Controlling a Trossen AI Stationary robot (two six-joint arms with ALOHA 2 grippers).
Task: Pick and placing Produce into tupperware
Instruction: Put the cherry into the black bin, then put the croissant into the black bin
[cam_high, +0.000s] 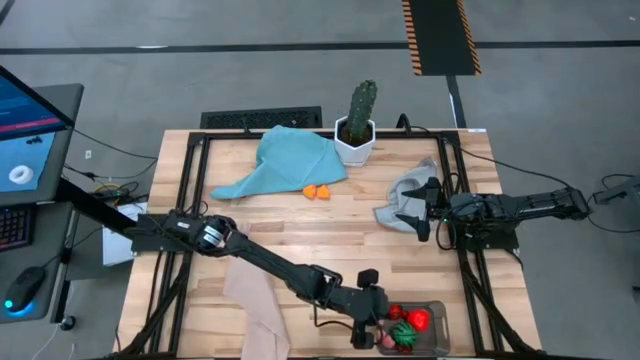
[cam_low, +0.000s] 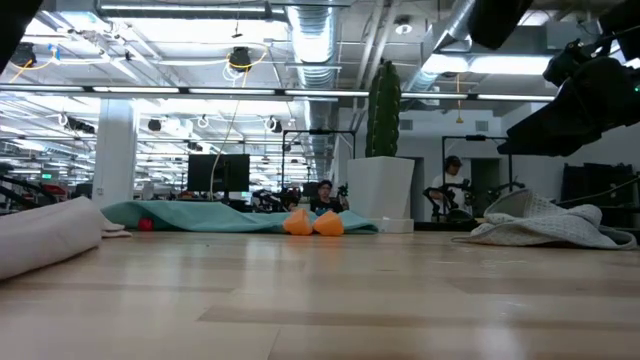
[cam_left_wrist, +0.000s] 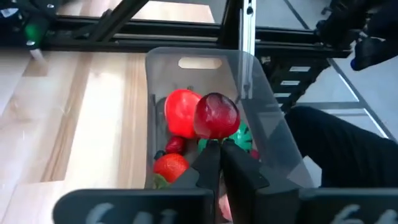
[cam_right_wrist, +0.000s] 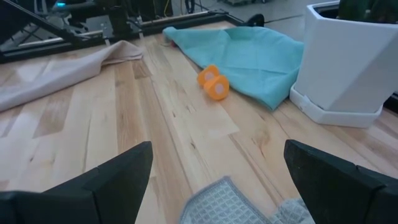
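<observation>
Mid counter (cam_high: 330, 235) open. Far edge blocked by teal cloth (cam_high: 285, 160), orange pieces (cam_high: 318, 191) and potted cactus (cam_high: 356, 125). Grey rag (cam_high: 405, 200) under right hand (cam_high: 428, 208). Beige cloth (cam_high: 255, 300) near-left. Tupperware (cam_high: 437, 322) crowded: left hand (cam_high: 368, 326) over it, produce (cam_left_wrist: 186, 112) inside.

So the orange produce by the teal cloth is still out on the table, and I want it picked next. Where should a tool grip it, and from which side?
Judging from the views, come straight down on the orange produce, closing across its narrow width. It looks like two small rounded pieces lying together, and the teal cloth crowds its far side, so a side approach may snag. The right tool, open above the grey cloth, sits nearest.
</observation>
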